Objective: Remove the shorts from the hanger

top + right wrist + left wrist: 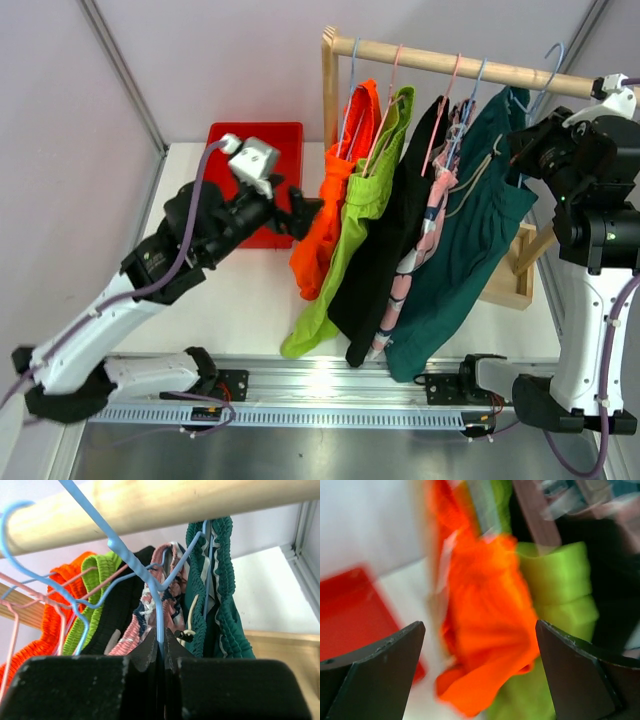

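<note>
Five shorts hang on wire hangers from a wooden rod point(460, 62): orange point(330, 200), lime green point(360, 230), black point(390, 260), pink patterned point(420, 250) and dark teal point(470, 250). My left gripper point(305, 215) is open beside the orange shorts point(485, 630), whose lower hem hangs between its spread fingers point(395, 655) without being pinched. My right gripper point(160, 637) is shut on the thin wire of a blue hanger point(135, 562) just below the rod point(175, 500), next to the teal waistband point(225, 605) and the pink patterned shorts point(150, 610).
A red tray point(255, 150) lies on the white table behind the left arm. The rack's wooden post point(328, 90) and base point(515, 275) stand at the back and right. Grey walls close in on both sides.
</note>
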Motion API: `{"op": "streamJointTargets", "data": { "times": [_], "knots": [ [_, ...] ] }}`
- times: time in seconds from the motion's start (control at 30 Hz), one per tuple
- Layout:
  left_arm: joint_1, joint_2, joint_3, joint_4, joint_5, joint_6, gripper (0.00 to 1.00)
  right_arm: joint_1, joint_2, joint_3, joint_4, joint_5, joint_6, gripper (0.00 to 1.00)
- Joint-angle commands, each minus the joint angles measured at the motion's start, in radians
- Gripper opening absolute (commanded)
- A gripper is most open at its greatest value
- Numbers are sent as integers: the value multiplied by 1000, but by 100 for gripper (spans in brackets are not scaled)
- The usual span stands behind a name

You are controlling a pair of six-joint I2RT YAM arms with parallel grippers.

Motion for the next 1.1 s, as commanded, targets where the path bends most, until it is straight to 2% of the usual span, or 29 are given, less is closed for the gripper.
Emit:
{"op": "streamJointTargets", "data": {
  "times": [0.0, 0.07, 0.13, 0.17, 0.33, 0.63, 0.97, 1.0, 1.07],
  "knots": [
    [-231, 126, 340, -86, -144, 85, 99, 5, -38, 44, 74, 47, -11, 0],
    [-375, 275, 444, -131, -175, 113, 99, 7, -58, 19, 77, 81, -10, 0],
    [-444, 368, 614, -165, -169, 137, 99, 9, -75, -25, 86, 90, -3, 0],
    [-498, 449, 642, -161, -149, 143, 99, 10, -89, -41, 90, 95, 0, 0],
    [-573, 628, 812, -119, -24, 108, 99, 10, -109, -104, 100, 95, 1, 0],
    [-581, 809, 811, -61, 65, 18, 99, 10, -129, -113, 98, 113, 1, 0],
    [-580, 882, 734, 46, 1, 18, 99, 10, -147, -121, 83, 97, 13, 0],
    [-579, 887, 733, 56, 1, 18, 98, 10, -150, -119, 83, 95, 15, 0],
    [-578, 907, 726, 82, 6, 18, 88, 10, -152, -113, 75, 90, 21, 0]
  ]
}}
